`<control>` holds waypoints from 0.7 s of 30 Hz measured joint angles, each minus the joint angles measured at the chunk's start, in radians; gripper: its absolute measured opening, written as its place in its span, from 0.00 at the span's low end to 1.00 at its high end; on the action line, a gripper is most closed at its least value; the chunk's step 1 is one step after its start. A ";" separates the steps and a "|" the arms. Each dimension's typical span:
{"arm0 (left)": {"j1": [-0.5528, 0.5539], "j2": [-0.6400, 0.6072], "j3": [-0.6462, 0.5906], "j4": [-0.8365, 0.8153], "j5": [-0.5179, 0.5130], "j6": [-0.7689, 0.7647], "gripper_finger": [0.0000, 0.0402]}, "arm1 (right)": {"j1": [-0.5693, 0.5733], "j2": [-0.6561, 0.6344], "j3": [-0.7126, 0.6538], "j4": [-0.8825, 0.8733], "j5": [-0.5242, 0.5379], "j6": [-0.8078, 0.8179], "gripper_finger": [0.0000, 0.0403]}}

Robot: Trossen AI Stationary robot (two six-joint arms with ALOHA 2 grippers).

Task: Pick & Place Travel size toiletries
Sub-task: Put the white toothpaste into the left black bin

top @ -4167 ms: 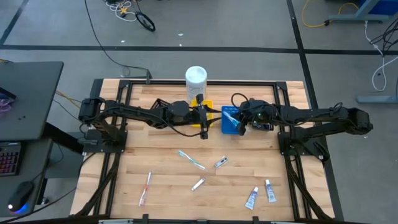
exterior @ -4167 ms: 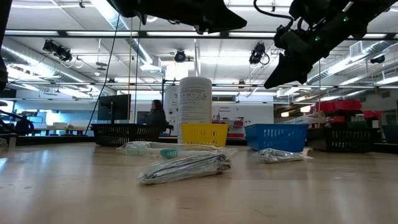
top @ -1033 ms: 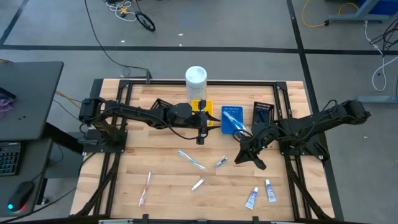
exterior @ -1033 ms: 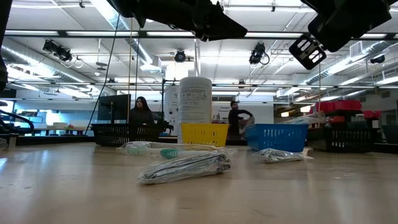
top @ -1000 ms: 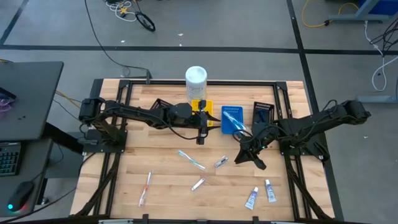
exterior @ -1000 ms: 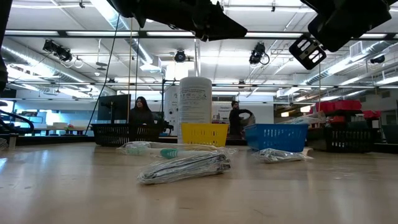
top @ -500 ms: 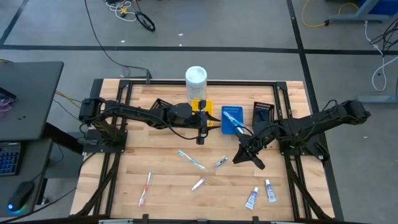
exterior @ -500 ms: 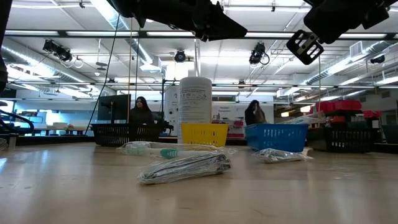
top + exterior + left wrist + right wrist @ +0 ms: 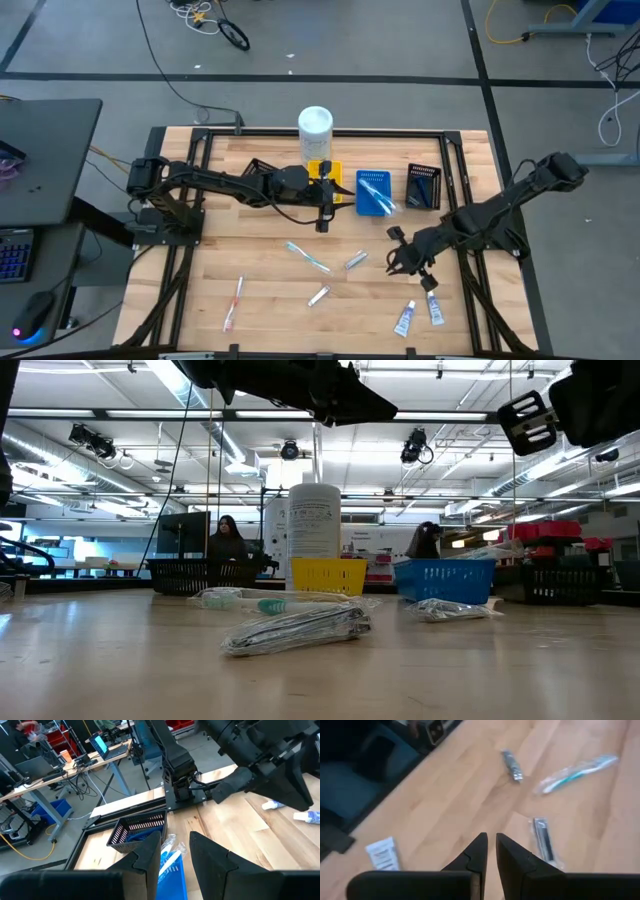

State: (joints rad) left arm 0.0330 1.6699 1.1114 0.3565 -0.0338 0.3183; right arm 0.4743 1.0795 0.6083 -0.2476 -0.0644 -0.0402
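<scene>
Near edge of the table [image 9: 250, 320]: two small white tubes [image 9: 419, 312] lie side by side at near right; a pink toothbrush [image 9: 233, 302] lies at near left. Neither is touched.

A little farther in: a small flat wrapped item near centre, then a silvery sachet [image 9: 355, 260] and a light-blue toothbrush [image 9: 308, 257] in clear wrap, all loose on the wood. Six items to go, by my count.

Right gripper [image 9: 393, 262] hangs above the table just right of the sachet and just beyond the two tubes. Its fingers [image 9: 479, 851] stand almost together with a thin gap, nothing between them. Likely lining up on the sachet or a tube; which one, I can't say.

Left gripper [image 9: 322, 224] hangs over mid-table, just on the near side of the yellow tray [image 9: 328, 180]. Its jaws are partly apart and empty. This arm waits.

Far row: yellow tray, blue tray [image 9: 374, 194] with at least one wrapped toothbrush inside, black tray [image 9: 424, 186] at right, contents too dark to read. Tall white container [image 9: 315, 130] stands just beyond the yellow tray.

Progress: sorting begun, most visible items unplaced.
</scene>
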 joint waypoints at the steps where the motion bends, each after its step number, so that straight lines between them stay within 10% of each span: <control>1: 0.000 0.000 0.000 0.000 0.000 0.000 0.28 | 0.007 0.001 0.000 -0.002 0.006 0.008 0.11; 21: 0.000 0.000 0.000 0.000 0.000 0.000 0.28 | 0.055 0.039 0.000 0.134 0.115 0.042 0.11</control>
State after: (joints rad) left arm 0.0330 1.6699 1.1114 0.3569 -0.0336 0.3183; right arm 0.5289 1.1183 0.6083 -0.1141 0.0509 0.0019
